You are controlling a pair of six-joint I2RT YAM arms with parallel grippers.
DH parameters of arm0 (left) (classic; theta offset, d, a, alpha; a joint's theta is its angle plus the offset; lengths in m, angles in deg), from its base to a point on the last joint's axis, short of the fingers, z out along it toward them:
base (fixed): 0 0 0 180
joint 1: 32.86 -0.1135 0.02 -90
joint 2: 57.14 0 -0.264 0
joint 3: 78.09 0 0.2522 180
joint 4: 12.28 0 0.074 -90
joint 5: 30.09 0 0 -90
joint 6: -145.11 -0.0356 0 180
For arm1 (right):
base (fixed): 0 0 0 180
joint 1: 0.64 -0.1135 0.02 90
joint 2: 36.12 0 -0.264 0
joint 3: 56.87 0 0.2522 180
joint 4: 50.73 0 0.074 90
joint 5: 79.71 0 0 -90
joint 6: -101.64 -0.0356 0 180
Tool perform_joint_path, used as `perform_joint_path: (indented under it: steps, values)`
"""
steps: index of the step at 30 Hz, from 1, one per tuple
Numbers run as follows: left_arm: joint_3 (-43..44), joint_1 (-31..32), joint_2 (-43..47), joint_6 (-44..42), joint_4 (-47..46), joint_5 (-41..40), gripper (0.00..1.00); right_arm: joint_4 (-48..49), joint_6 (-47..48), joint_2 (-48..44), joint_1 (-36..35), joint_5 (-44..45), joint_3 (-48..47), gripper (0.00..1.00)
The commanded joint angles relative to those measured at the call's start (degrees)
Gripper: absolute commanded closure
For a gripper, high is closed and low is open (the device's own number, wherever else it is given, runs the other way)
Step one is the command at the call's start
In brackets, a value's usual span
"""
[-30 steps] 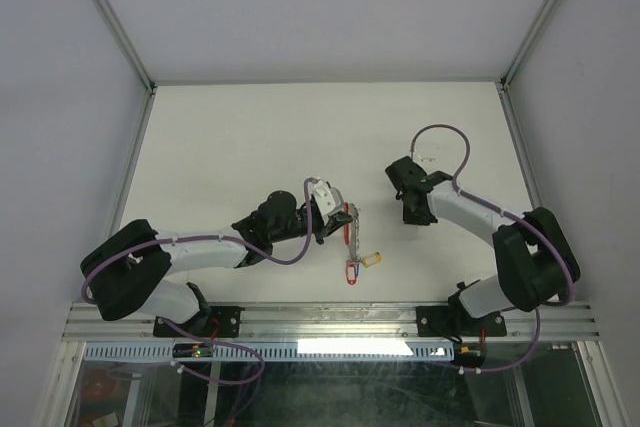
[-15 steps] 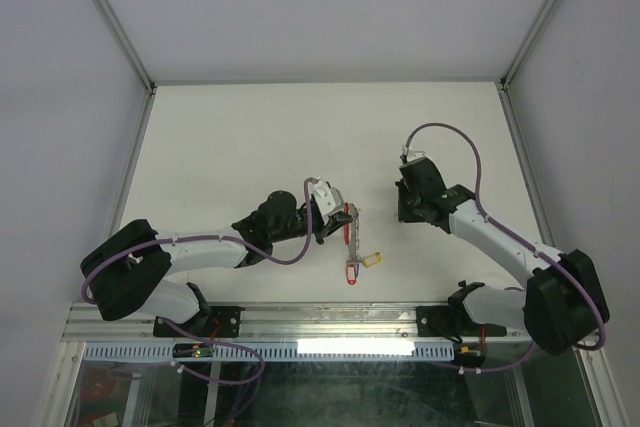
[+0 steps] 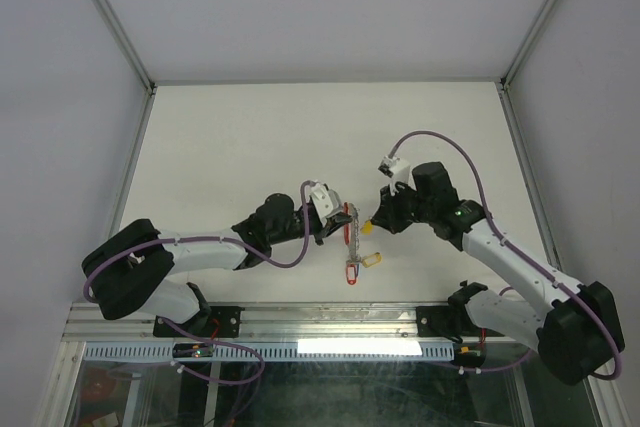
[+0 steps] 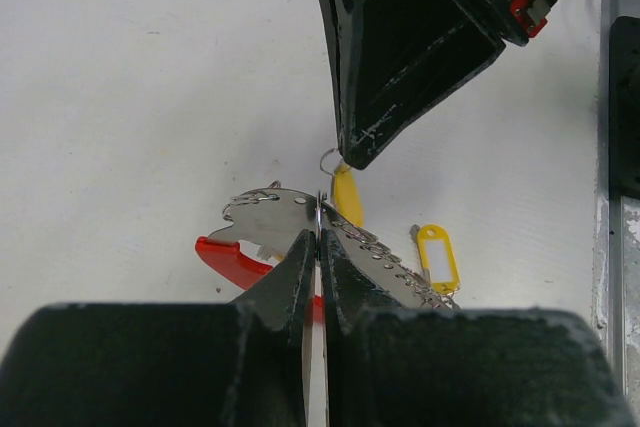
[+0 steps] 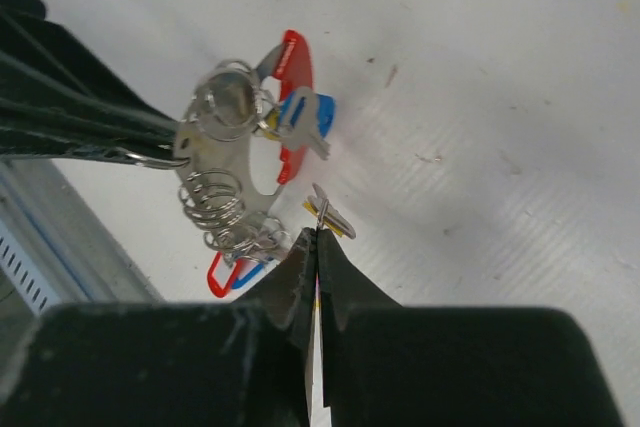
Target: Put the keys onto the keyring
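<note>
White tabletop (image 3: pixel 240 137), closed in by pale grey walls (image 3: pixel 60 97), carries everything, and both my arms meet at its middle, toward the near edge.

My left gripper (image 3: pixel 338 219) comes in from the left and is clenched on the keyring (image 3: pixel 349 230). From my left wrist, my left gripper (image 4: pixel 318 237) pinches the edge of the keyring (image 4: pixel 285 215) on its grey straight bar, with the red arc curving away to the left below it. A row of small wire rings runs along that bar.

My right gripper (image 3: pixel 374 222) reaches in from the right and stops just beside the keyring. It is clamped tight on a yellow-tagged key (image 3: pixel 367 229). In the left wrist view the right gripper (image 4: pixel 350 159) points down at the bar, and the yellow-tagged key (image 4: pixel 346 197) hangs from its tip, touching or nearly touching the bar. From my right wrist, my right gripper (image 5: pixel 317 237) has the silvery end of the yellow-tagged key (image 5: pixel 328 215) sticking out past the fingertips, close to the keyring (image 5: pixel 215 162).

A blue-tagged key (image 5: pixel 305 112) sits against the red arc. At the keyring's near end lie a red tag (image 3: pixel 352 272) and a second yellow tag (image 3: pixel 373 260); I cannot tell whether either is threaded on.
</note>
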Motion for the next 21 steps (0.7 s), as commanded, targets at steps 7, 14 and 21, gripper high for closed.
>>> perform_joint_path:
  steps: [7,14,21]
  values:
    - [-2.51,-0.04,-0.04,-5.30,-6.44,-1.22,1.00,-3.02,8.16,4.48,-0.49,-16.27,-7.53,1.00]
    - [-3.11,-0.03,0.94,-7.44,-6.55,-3.29,1.00,-3.96,8.87,1.58,-0.70,-16.47,-8.61,1.00]
    - [-1.26,-0.04,1.66,-10.25,-2.83,-1.22,1.00,-4.26,11.19,-0.60,-0.96,-16.62,-9.55,1.00]
